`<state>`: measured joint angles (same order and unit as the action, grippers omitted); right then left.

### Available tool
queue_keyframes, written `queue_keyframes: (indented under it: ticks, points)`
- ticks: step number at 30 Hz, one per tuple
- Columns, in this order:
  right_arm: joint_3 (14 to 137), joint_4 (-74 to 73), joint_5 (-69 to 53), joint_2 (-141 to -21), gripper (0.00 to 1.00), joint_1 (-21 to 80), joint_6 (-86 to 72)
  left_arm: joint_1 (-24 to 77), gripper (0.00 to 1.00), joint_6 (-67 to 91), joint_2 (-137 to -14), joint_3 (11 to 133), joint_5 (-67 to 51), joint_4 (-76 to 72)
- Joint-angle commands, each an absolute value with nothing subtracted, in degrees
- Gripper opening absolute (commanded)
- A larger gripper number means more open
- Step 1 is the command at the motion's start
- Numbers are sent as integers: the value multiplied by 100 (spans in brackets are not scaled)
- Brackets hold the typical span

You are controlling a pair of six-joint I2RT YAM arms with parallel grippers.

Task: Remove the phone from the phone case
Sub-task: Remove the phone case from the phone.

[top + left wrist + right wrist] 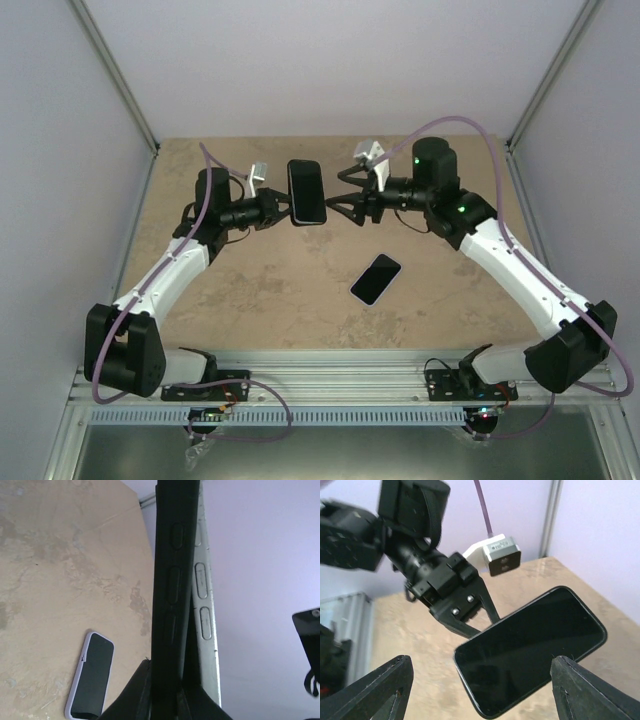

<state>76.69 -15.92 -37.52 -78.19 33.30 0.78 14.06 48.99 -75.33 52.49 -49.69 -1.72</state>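
Observation:
My left gripper (283, 209) is shut on the long edge of a black phone case (307, 192) and holds it upright in the air above the back of the table. In the left wrist view the case's black side (172, 580) runs up from between the fingers. A grey phone edge (204, 600) with buttons lies against it, standing slightly apart low down. The glossy dark face (530, 645) takes up the middle of the right wrist view. My right gripper (343, 200) is open just right of the slab. Its fingertips (395, 677) are wide apart and touch nothing.
A second handset with a white rim (376, 278) lies flat, screen up, on the tan table (250, 290), right of centre and below the raised slab. It also shows in the left wrist view, handset (92, 677). Pale walls close in the back and sides.

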Motion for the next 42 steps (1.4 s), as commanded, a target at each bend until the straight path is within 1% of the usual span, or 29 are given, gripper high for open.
queue_keyframes:
  ticks: [1,7,15,20,28,40,42]
  points:
    - [7846,-2003,-2105,-7924,77,3826,1446,1372,0,5170,-7504,5546,-4687,-91]
    - [7831,-1934,-929,-8071,76,4580,2054,1328,0,5493,-7555,5429,-4727,-281]
    - [7748,-1653,74,-8384,71,5215,2406,1292,0,5959,-7735,5346,-4934,-601]
    - [7838,-1549,421,-8532,68,5353,2458,1275,0,6152,-7775,5265,-4973,-731]
    - [7769,-1304,926,-8747,66,5603,2783,1266,0,6372,-7779,5183,-5043,-934]
    - [7570,-715,1878,-8900,53,5786,3314,1257,0,6618,-7751,5067,-5070,-1157]
    - [7469,-592,2026,-8903,52,5825,3493,1257,0,6682,-7751,5047,-5089,-1224]
